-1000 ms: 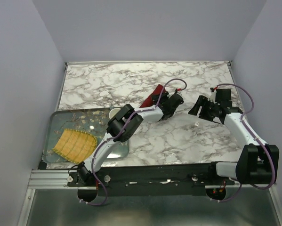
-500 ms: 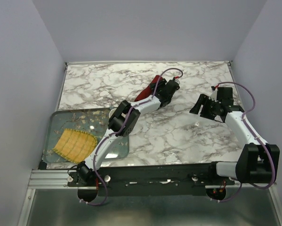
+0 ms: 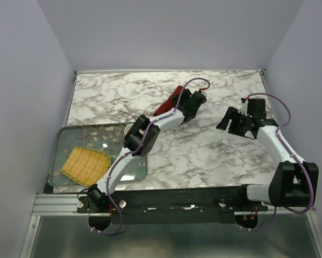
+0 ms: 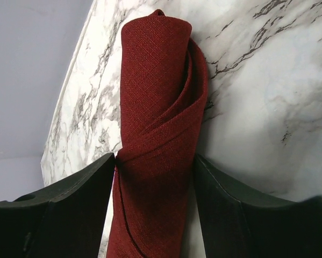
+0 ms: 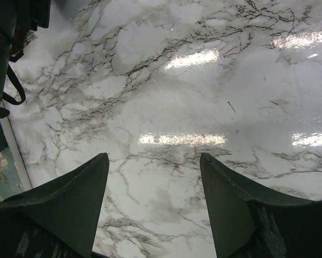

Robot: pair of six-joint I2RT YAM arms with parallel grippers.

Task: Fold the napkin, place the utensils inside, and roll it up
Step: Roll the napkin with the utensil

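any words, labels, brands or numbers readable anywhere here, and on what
None: no text can be read in any view. The napkin is plain cloth, the mat is plain weave, the tray bears only a blossom pattern, and the table shows only marble veining.

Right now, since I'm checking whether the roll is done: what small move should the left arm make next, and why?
Probably lift the left end effector straight up off the napkin. It lies rolled on the table, with the fingers flanking it closely on both sides; a sideways pull might unroll it.
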